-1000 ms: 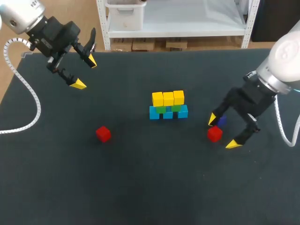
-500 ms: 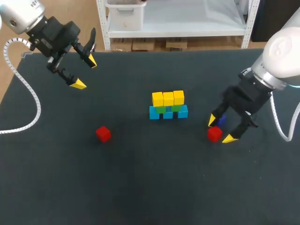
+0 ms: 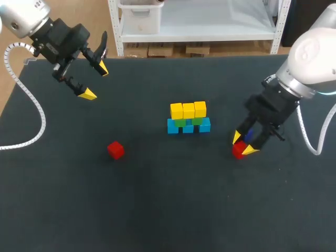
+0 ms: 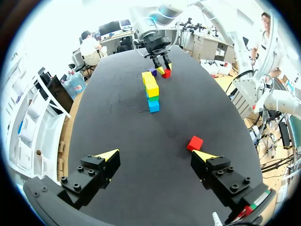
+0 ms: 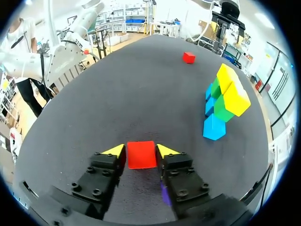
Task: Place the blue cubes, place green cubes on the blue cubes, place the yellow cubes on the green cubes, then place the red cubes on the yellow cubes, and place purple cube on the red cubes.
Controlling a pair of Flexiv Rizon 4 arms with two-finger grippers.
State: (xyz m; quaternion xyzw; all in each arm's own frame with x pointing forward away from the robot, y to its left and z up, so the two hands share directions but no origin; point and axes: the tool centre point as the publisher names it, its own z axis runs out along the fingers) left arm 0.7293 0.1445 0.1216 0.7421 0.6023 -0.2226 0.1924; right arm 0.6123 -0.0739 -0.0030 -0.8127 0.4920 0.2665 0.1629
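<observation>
Table: A dark, matte tabletop [image 3: 157, 210] lies under both arms, and every cube stands on it.
Right gripper: The right gripper [image 3: 244, 144] is lowered to the table at the right of the stack. Its yellow-tipped fingers are closing in on two opposite sides of a small red cube [image 5: 141, 154], but the cube is not yet clamped between them.
Left gripper: The left gripper [image 3: 95, 81] is held above the far left corner of the table. Its fingers are spread wide, with nothing between them.
Stack: Near the middle of the table a row of three blue cubes [image 3: 188, 127] is set. Two green cubes [image 3: 181, 123] are seated on it, and three yellow cubes [image 3: 188, 110] are laid across the top.
Loose red cube: A second red cube [image 3: 115, 149] is placed alone, left of the stack and well apart from both grippers.
Purple cube: A purple cube [image 3: 248, 135] is seen just behind the right gripper's fingers, largely hidden by them.
Change: The right gripper's fingers were spread wide around the red cube a second ago and are now drawing in on it. The left gripper, the stack and the loose red cube are unmoved.
</observation>
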